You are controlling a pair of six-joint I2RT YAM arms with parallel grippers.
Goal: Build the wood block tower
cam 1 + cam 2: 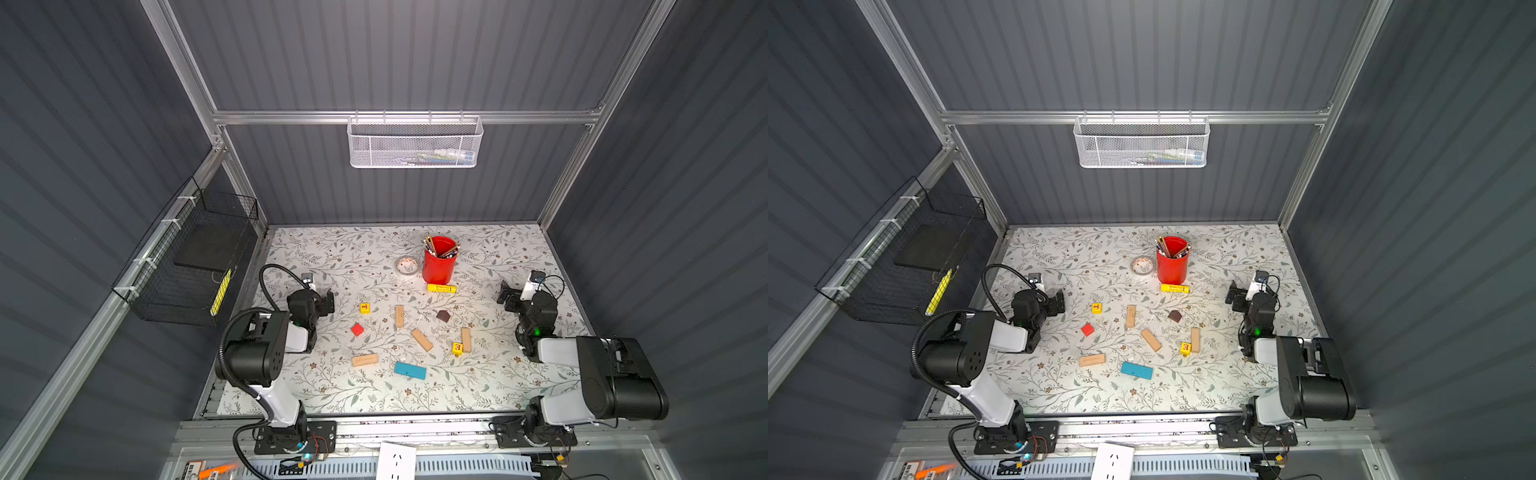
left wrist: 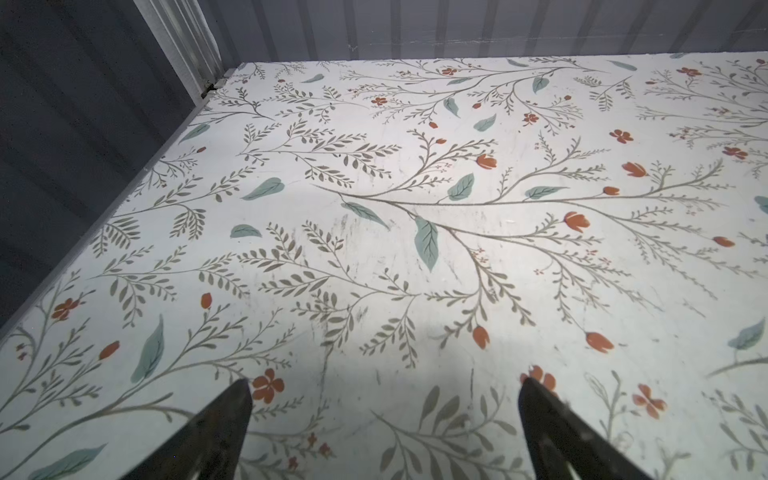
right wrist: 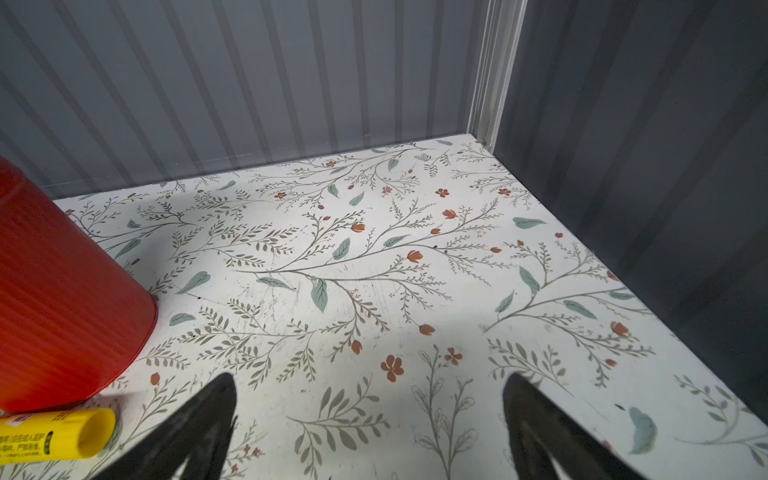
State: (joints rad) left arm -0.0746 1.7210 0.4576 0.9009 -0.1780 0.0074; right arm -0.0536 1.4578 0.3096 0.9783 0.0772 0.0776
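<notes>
The red cup (image 1: 438, 270) stands toward the tabletop's (image 1: 519, 257) far edge, full of pencils (image 1: 436, 246); a yellow tube (image 1: 441, 288) lies just beside it. The white mesh basket (image 1: 386, 145) on the back rail holds items too blurred to name; the black wire basket (image 1: 183, 301) on the left wall holds a dark slab (image 1: 208, 249) and a yellow stick (image 1: 221, 291). The wood blocks (image 1: 422, 340) lie scattered, unstacked, mid-tabletop. Left gripper (image 2: 384, 384) and right gripper (image 3: 370, 378) hang spread and empty near the left and right edges.

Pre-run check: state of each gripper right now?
Left gripper: open, holding nothing.
Right gripper: open, holding nothing.
</notes>
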